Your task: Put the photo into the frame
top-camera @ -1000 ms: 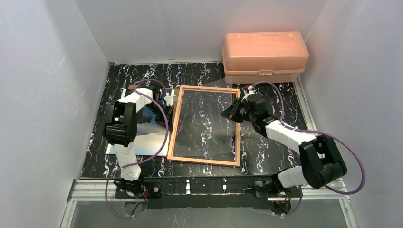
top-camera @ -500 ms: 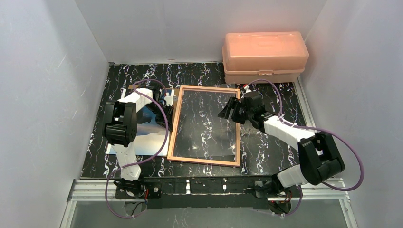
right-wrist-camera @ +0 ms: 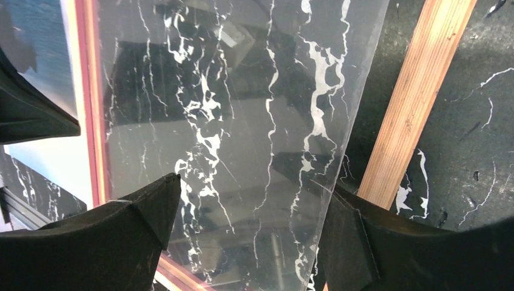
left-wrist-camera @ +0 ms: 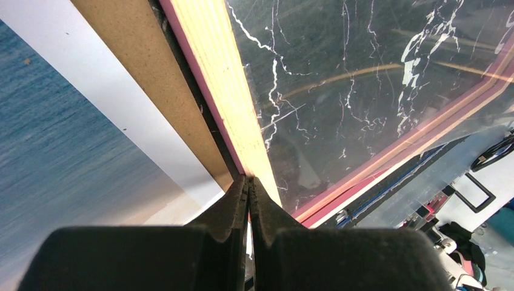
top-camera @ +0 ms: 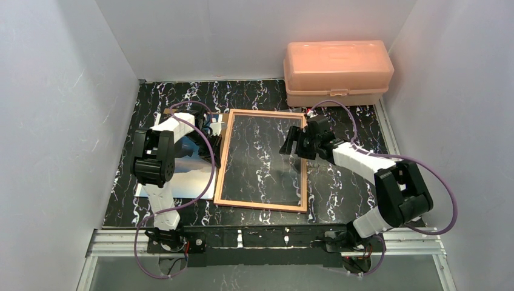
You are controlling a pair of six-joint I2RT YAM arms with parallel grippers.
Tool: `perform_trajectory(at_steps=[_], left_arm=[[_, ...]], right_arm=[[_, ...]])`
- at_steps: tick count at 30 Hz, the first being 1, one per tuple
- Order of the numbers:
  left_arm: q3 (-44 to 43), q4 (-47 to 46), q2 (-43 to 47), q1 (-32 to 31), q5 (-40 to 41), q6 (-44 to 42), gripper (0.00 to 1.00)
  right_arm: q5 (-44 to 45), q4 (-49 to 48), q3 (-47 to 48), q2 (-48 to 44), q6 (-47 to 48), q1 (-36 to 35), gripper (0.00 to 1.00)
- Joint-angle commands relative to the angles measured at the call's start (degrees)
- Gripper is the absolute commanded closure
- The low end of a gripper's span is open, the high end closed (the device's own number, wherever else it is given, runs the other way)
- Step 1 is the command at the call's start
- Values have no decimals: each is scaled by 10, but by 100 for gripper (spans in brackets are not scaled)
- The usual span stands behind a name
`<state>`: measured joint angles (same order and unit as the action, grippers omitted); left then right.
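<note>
Pane let go at the frame's right rail; photo not yet in.

Toward the left edge of the table (top-camera: 254,97), photo (top-camera: 191,179) lying face up under the left arm, outside the frame (top-camera: 221,163), with a strip of brown backing board (left-wrist-camera: 139,79) between the two. Left gripper (left-wrist-camera: 248,182) pinched shut on nothing, tips pressed at the frame's left rail. Mid-table, clear pane (right-wrist-camera: 242,91) not yet seated inside the tan rails. At the right rail, right gripper (right-wrist-camera: 251,188) now spread wide where a moment ago nearly closed, pane edge loose between its fingers, nothing held. Suggests pane not yet placed, frame lying back-up and ready; settling the pane looks like the next call.
</note>
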<state>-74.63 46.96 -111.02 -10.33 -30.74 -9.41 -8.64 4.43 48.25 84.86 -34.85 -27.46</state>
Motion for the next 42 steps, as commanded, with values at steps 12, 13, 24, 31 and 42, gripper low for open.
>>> perform_trajectory(at_steps=[12, 13, 24, 31, 42], left_arm=[[2, 9, 7, -7, -12, -10, 100], [2, 9, 7, -6, -12, -10, 100], [-1, 9, 7, -7, -12, -9, 100], [0, 9, 6, -6, -13, -9, 100], [1, 10, 9, -7, -14, -9, 100]], right_arm=[[27, 54, 67, 37, 29, -12, 10], [32, 61, 73, 38, 32, -14, 10], [62, 119, 106, 64, 51, -20, 5], [82, 140, 112, 65, 63, -19, 1], [100, 152, 121, 62, 71, -20, 1]])
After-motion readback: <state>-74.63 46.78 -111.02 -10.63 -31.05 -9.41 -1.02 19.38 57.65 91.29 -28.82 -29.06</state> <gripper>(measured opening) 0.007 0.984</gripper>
